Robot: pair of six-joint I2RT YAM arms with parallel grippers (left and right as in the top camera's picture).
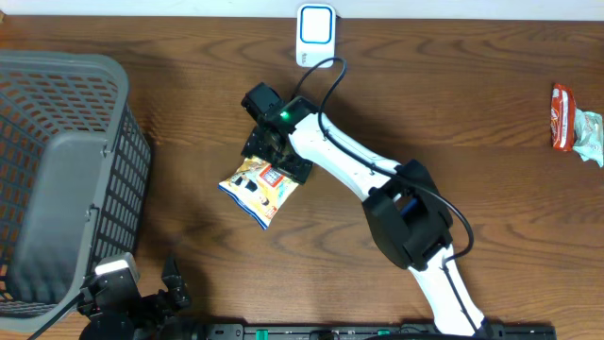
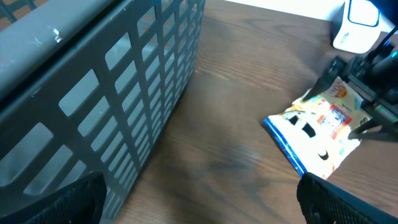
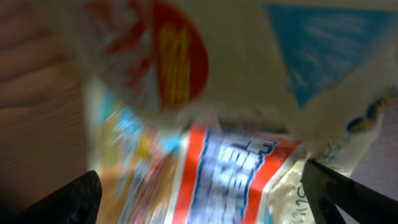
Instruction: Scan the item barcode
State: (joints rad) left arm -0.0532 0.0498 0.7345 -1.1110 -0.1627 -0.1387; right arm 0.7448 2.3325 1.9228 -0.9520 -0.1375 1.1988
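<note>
The item, a white, blue and orange snack bag [image 1: 255, 194], lies flat on the wooden table near the middle. My right gripper [image 1: 276, 156] is low over the bag's far end, open. In the right wrist view the bag [image 3: 236, 174] fills the frame, blurred, with the gripper [image 3: 205, 202] standing wide on either side of it. No barcode shows. A white and blue scanner [image 1: 315, 33] stands at the table's far edge. My left gripper [image 1: 142, 297] rests at the near left, open and empty; its view shows the bag [image 2: 320, 127] and scanner [image 2: 357, 25] to the right.
A grey mesh basket [image 1: 66, 170] takes up the left side, close beside my left gripper [image 2: 199, 208] and its wall [image 2: 93, 81]. At the right edge lie a red packet [image 1: 563, 116] and a pale one [image 1: 592, 132].
</note>
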